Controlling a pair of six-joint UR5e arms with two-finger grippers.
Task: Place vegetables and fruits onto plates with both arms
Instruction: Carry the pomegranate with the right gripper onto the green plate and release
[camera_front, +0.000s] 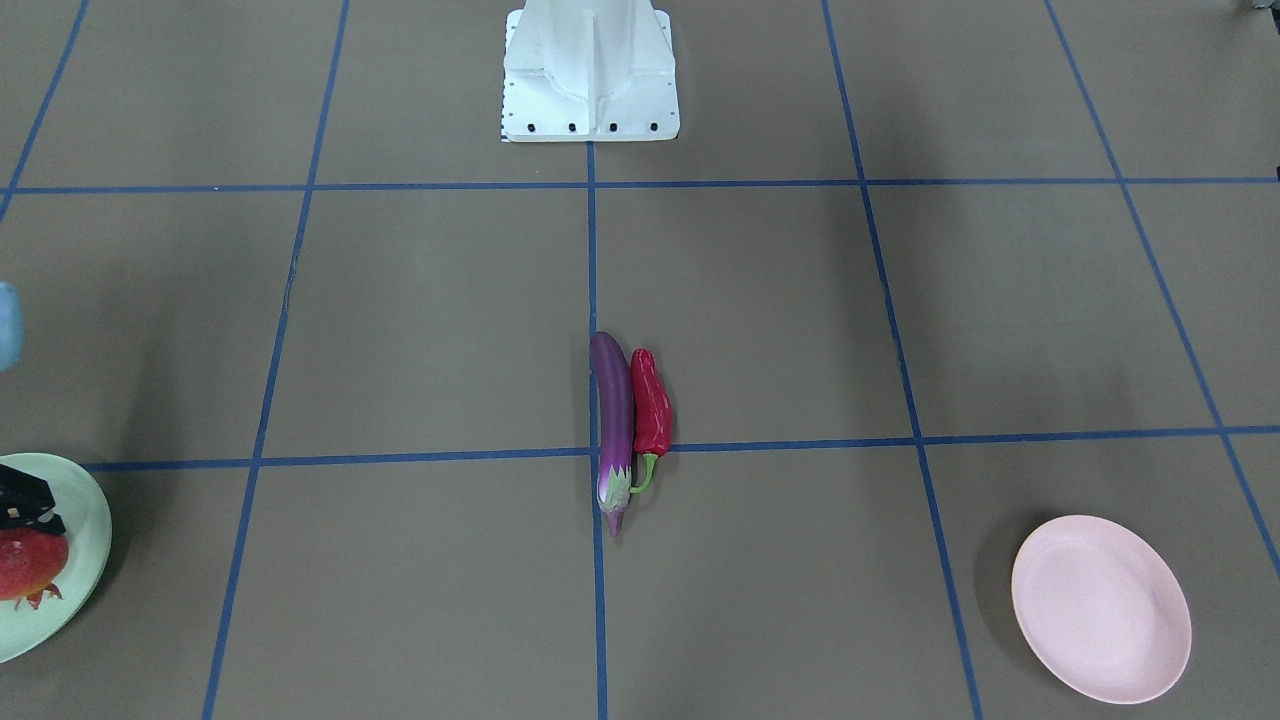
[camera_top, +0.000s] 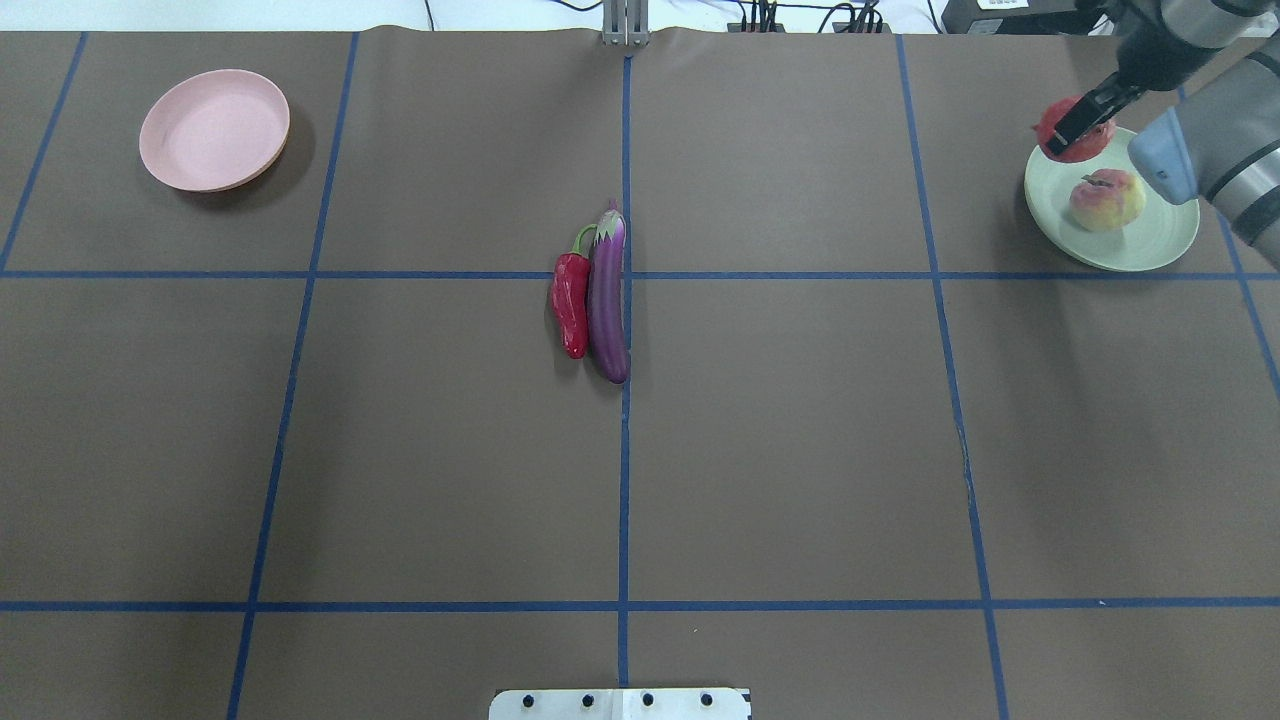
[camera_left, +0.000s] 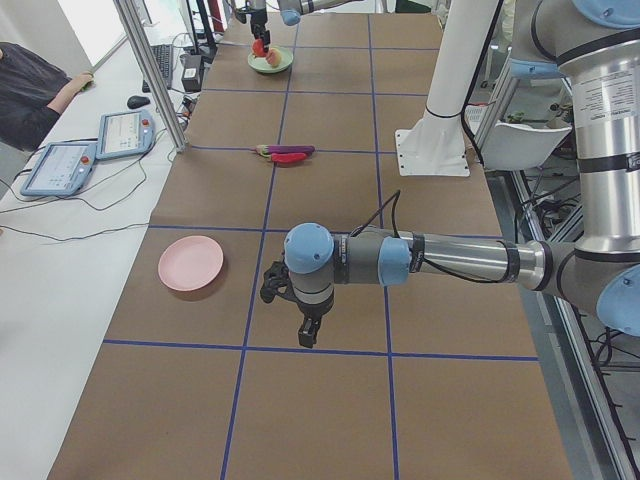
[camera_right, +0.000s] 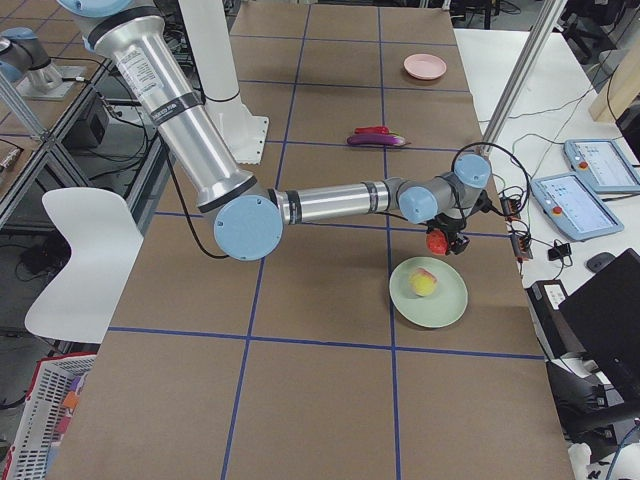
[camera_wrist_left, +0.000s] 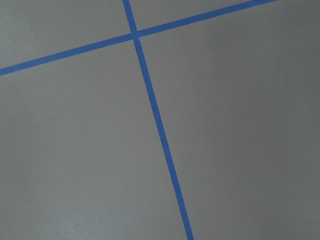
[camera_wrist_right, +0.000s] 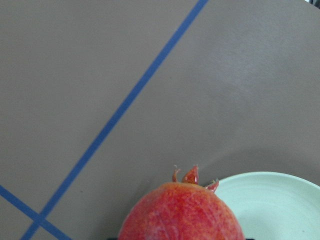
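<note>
Overhead exterior: right tool (camera_top: 1076, 124) holds red-orange fruit (camera_top: 1089, 148) at green plate (camera_top: 1150, 262) edge.

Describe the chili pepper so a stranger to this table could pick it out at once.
On the brown table, follow the centre blue tape line out from the white base block to two vegetables lying side by side. The chili pepper is the shorter red one with a green stem, beside the longer purple eggplant, on the side toward the pink plate.

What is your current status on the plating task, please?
Right end effector shut on red fruit at rim of green plate. Left end effector: open, empty. Eggplant, chili unplated; nothing blocking.
</note>
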